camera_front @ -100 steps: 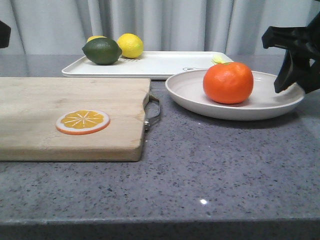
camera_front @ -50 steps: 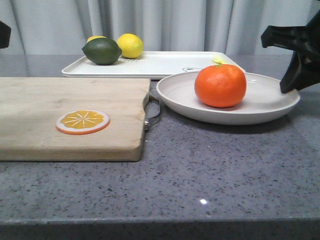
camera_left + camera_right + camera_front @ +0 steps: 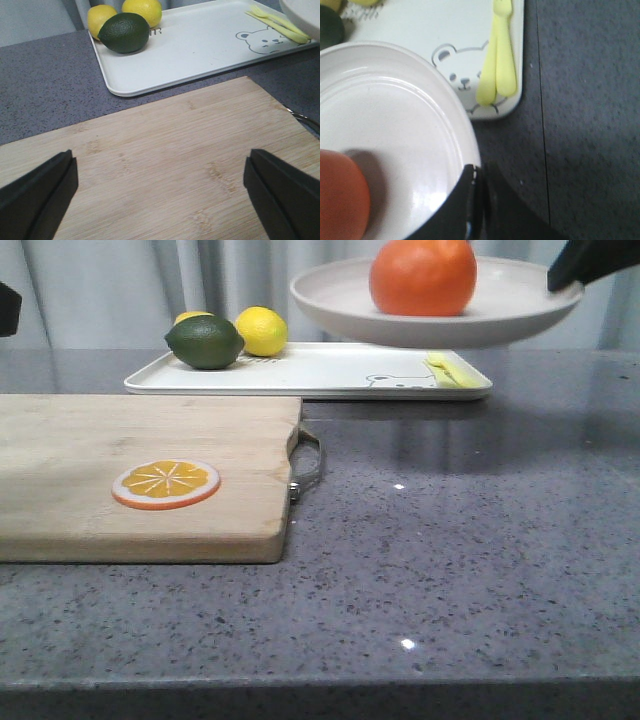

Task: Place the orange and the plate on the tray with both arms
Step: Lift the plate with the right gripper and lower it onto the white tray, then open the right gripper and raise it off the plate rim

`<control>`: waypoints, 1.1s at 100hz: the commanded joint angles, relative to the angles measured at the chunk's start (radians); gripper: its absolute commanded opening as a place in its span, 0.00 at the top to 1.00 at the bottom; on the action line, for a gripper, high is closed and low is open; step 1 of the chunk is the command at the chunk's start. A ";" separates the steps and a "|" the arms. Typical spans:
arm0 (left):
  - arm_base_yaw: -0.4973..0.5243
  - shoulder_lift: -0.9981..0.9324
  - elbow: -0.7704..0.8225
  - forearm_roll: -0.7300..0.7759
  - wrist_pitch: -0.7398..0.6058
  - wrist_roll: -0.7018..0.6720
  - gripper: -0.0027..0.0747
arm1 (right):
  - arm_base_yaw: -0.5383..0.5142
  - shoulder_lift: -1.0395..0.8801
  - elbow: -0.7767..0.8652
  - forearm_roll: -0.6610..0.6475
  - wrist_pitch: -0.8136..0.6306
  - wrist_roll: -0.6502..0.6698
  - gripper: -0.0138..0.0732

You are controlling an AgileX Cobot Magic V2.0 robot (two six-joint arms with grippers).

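Observation:
The off-white plate [image 3: 440, 320] hangs in the air above the right end of the white tray [image 3: 320, 370], clear of the table. On the plate sits the orange [image 3: 423, 275]. My right gripper [image 3: 575, 265] is shut on the plate's right rim. The right wrist view shows its fingers [image 3: 470, 200] pinching the plate's rim [image 3: 440, 115], the orange [image 3: 340, 195] at the picture's edge, and the tray [image 3: 445, 30] with its bear drawing below. My left gripper [image 3: 160, 195] stands wide open over the wooden board, holding nothing.
A lime [image 3: 204, 341] and two lemons [image 3: 260, 330] lie at the tray's left end, and a yellow fork [image 3: 450, 370] at its right end. The wooden cutting board [image 3: 100, 430] with a metal handle carries an orange slice [image 3: 165, 484] at the left front.
The plate with the orange has risen off the table and shifted a little left, toward the tray, held by the right gripper. The left arm has not moved.

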 commanded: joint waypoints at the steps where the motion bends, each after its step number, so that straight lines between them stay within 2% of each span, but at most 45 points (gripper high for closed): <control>1: -0.001 -0.011 -0.027 -0.004 -0.055 -0.008 0.14 | -0.002 0.013 -0.114 0.028 -0.052 -0.003 0.91; 37: -0.001 -0.011 -0.027 -0.004 -0.055 -0.008 0.14 | -0.002 0.380 -0.551 0.028 0.046 -0.003 0.91; 65: -0.001 -0.011 -0.027 -0.018 -0.055 -0.008 0.14 | -0.002 0.616 -0.818 0.027 0.092 -0.004 0.91; 85: -0.001 -0.011 -0.027 -0.018 -0.055 -0.008 0.14 | -0.002 0.721 -0.921 0.027 0.149 -0.005 0.91; 110: -0.001 -0.011 -0.027 -0.018 -0.055 -0.008 0.14 | -0.002 0.752 -0.933 0.027 0.151 -0.005 0.92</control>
